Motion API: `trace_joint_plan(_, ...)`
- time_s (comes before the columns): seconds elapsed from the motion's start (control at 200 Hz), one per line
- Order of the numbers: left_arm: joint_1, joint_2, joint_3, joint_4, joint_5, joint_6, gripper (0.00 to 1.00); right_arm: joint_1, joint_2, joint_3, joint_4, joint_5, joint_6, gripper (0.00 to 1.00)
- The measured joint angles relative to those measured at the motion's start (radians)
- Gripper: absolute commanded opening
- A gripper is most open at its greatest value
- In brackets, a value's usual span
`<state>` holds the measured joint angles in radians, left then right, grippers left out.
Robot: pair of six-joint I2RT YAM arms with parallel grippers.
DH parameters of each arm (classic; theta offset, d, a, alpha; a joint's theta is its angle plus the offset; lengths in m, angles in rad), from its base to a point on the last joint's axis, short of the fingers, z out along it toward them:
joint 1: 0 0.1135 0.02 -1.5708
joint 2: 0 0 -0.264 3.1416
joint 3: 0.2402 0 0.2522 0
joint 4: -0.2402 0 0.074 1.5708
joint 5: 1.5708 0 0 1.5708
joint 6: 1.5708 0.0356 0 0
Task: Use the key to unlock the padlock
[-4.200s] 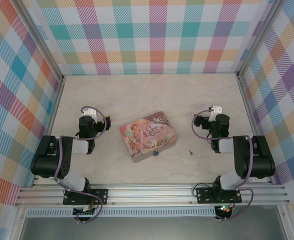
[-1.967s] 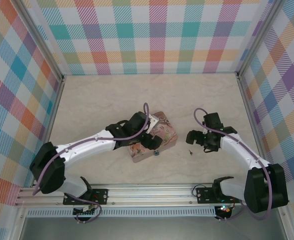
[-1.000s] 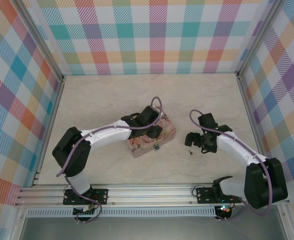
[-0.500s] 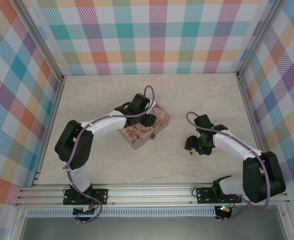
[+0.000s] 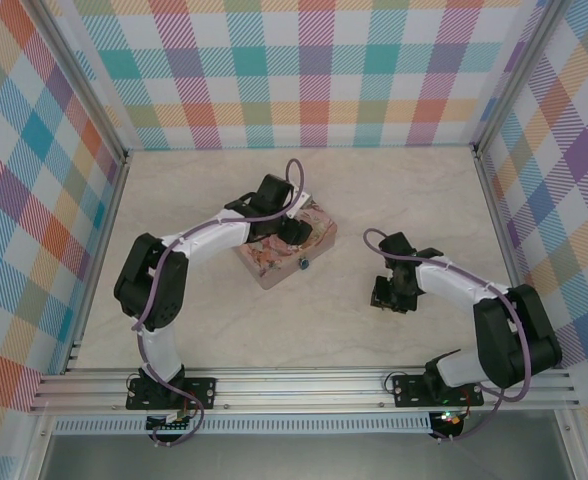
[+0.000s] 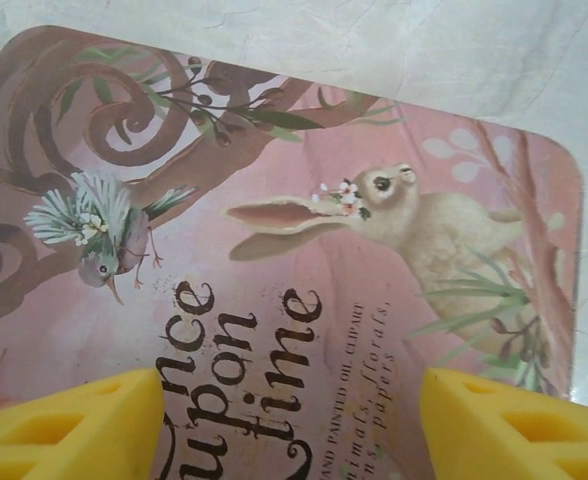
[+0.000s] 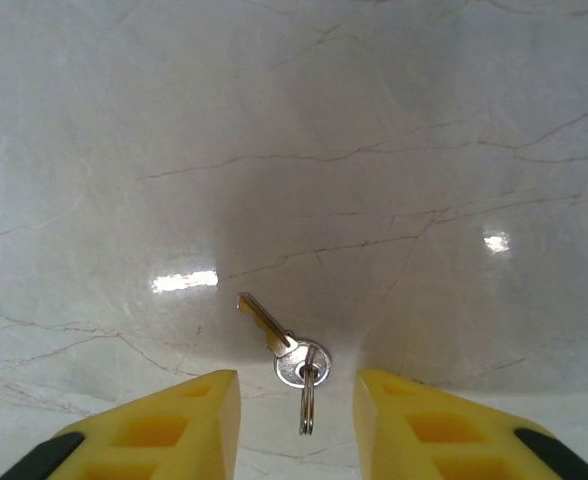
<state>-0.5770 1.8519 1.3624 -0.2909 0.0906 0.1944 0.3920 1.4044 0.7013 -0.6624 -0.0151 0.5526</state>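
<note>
right hand is hovering open over the key lying on the surface. left hand is hovering open over the tin; padlock is sitting at the tin's near edge.

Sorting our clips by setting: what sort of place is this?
Probably a staged robot test cell: plaid walls box in a marble-look tabletop, left arm and right arm bolted to an aluminium rail.
</note>
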Motion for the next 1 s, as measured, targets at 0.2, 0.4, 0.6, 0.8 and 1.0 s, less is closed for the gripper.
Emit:
trace_joint_plan(0.2,0.0,-0.138,-0.035,0.001,0.026,-0.049,0.69,0.01,0.026,0.0,0.008,0.011,0.011,0.25)
trace_joint_plan(0.4,0.0,-0.32,-0.126,0.014,0.031,-0.095,0.7,0.012,0.035,0.008,-0.002,0.023,0.012,0.15)
trace_joint_plan(0.6,0.0,-0.402,-0.222,0.032,0.021,-0.128,0.7,0.021,0.048,0.026,-0.004,0.024,0.012,0.05)
trace_joint_plan(0.8,0.0,-0.468,-0.29,0.032,0.017,-0.157,0.71,0.036,0.055,0.03,0.023,0.022,0.012,0.0)
trace_joint_plan(1.0,0.0,-0.537,-0.319,0.034,0.0,-0.194,0.71,0.053,0.046,0.027,0.057,0.014,0.016,0.0)
